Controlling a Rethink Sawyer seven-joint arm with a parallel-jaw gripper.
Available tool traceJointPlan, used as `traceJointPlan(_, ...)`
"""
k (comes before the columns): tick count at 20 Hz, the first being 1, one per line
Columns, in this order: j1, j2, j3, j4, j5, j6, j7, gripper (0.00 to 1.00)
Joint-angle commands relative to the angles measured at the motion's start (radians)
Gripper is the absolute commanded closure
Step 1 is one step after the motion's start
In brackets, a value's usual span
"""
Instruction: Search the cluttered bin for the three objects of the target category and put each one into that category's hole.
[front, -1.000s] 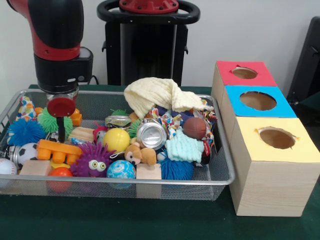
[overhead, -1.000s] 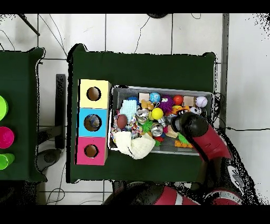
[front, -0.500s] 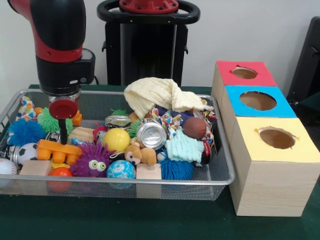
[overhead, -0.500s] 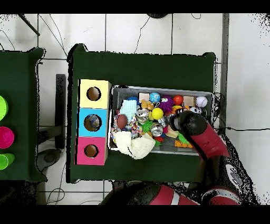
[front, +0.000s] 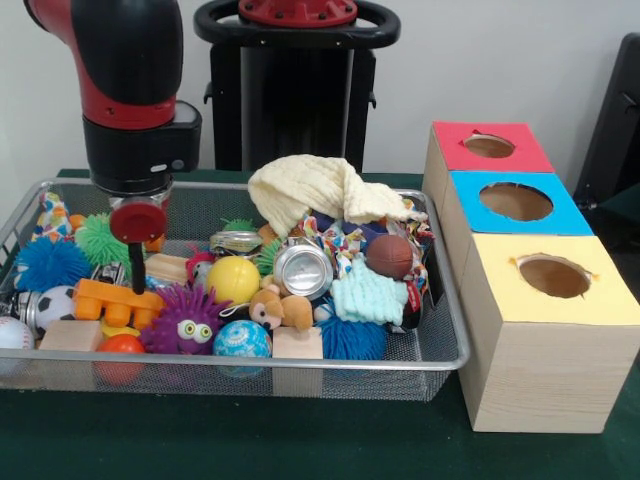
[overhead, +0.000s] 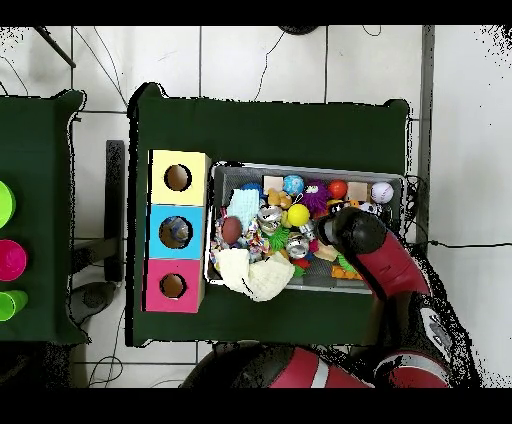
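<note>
Bin (front: 455, 352): we find it on the green desk (front: 300, 440), left of the three wooden boxes (front: 530, 330), packed with toys | Gripper (front: 138, 262): we see it low over the bin's left part, above the orange block (front: 115, 302) | Fingers: we cannot tell their state.

Robot lab test bench
Tiled floor (overhead: 260, 60) with loose cables at 12 o'clock; green-clothed table (overhead: 270, 125); pedestal-mounted arm (front: 130, 90).
</note>
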Motion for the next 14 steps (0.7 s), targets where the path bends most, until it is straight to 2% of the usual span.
traceJointPlan(1,0.013,0.063,0.054,-0.027,0.056,0.007,0.23,0.0)
traceJointPlan(14,0.003,0.094,0.064,-0.011,0.055,-0.036,0.214,0.0)
